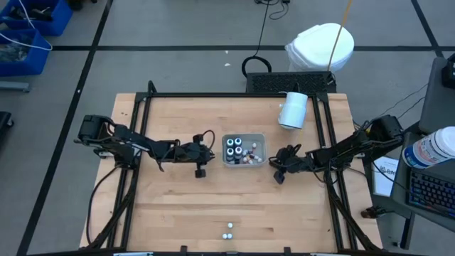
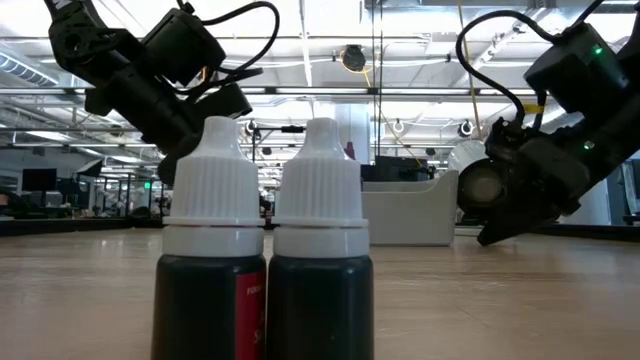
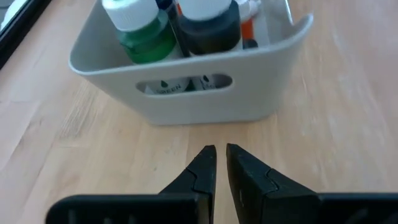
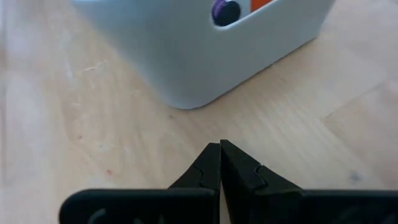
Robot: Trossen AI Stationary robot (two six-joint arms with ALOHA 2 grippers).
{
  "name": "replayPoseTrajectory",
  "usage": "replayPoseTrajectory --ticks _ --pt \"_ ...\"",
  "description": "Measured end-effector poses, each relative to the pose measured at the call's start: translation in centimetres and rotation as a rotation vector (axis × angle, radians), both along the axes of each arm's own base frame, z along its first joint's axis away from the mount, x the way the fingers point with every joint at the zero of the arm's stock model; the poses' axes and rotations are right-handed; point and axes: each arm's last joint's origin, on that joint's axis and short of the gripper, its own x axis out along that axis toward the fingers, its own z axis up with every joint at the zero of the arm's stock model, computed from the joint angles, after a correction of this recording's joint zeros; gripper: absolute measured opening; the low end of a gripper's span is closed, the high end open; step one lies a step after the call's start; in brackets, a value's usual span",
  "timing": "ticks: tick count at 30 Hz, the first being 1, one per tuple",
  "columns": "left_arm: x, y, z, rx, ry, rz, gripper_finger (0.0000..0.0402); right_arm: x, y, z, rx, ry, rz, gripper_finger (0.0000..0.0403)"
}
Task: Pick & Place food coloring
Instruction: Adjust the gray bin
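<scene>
A grey tray (image 1: 244, 163) stands mid-table and holds several food coloring bottles, among them a green one (image 3: 140, 31) and a dark one (image 3: 208, 25), each with a white cap. Three more bottles (image 1: 227, 230) stand upright near the table's front edge; two show close up in the low view (image 2: 213, 260) (image 2: 320, 260). My left gripper (image 3: 219, 155) hovers left of the tray and points at its slotted wall (image 3: 186, 93). Its fingers stand only a narrow slit apart, with nothing between them. My right gripper (image 4: 220, 149) is shut and empty, just right of the tray (image 4: 186, 56).
A large white cylinder (image 1: 293, 110) lies on its side at the far right of the table. A dark frame (image 1: 234, 94) borders the table's far edge and sides. Bare wood lies between the tray and the three front bottles.
</scene>
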Motion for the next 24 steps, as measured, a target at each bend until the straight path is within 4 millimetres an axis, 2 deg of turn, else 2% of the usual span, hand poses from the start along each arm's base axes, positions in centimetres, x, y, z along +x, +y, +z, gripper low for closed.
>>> replayPoseTrajectory --ticks 5,15,24 --pt "-0.3 -0.2 -0.4 0.054 0.061 -0.01 0.0047 0.1 0.4 0.1 0.046 -0.011 0.058 0.0" --pt "-0.9 -0.7 -0.9 0.099 0.143 0.0 0.0047 0.7 1.5 1.1 0.002 -0.132 0.185 0.0" --pt "-1.6 -1.8 0.9 0.079 0.095 -0.039 0.0047 1.2 2.1 2.0 -0.059 -0.229 0.265 0.0"
